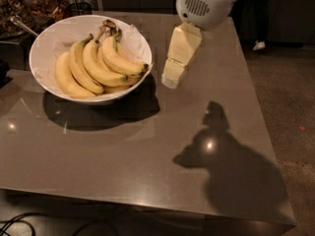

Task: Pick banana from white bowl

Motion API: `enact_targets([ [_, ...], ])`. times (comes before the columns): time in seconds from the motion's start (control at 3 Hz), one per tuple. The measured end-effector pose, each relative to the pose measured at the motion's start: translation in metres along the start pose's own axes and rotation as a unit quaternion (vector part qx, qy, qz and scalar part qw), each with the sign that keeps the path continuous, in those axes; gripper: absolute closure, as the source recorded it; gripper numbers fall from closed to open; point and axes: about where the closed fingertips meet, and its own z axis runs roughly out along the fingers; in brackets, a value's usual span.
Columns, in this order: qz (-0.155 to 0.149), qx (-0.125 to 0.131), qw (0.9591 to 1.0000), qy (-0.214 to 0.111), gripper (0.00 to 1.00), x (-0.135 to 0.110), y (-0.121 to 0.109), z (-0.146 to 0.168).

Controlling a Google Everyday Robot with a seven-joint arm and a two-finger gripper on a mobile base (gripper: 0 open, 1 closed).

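Grey table (123, 161) fills the view, arm shadow (231, 166) at its 4 o'clock. White bowl (42, 50) sits at the table's 10 o'clock, paper-lined. Arm (204, 4) comes in at 1 o'clock; gripper (171, 80) points down-left, hanging above the table at the bowl's 3 o'clock, just beside the rim, not touching; spread wide open. Bunch (88, 68) lies in the bowl, banana (123, 60) nearest the gripper, dark tip at 3 o'clock, stem (106, 28) at 12
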Motion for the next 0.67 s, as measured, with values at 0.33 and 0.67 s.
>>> enact_targets([
  [0.33, 0.052, 0.008, 0.9984, 0.019, 0.00, -0.029, -0.004, 0.010],
  [0.67, 0.086, 0.007, 0.9960, 0.021, 0.07, -0.053, -0.006, 0.019],
])
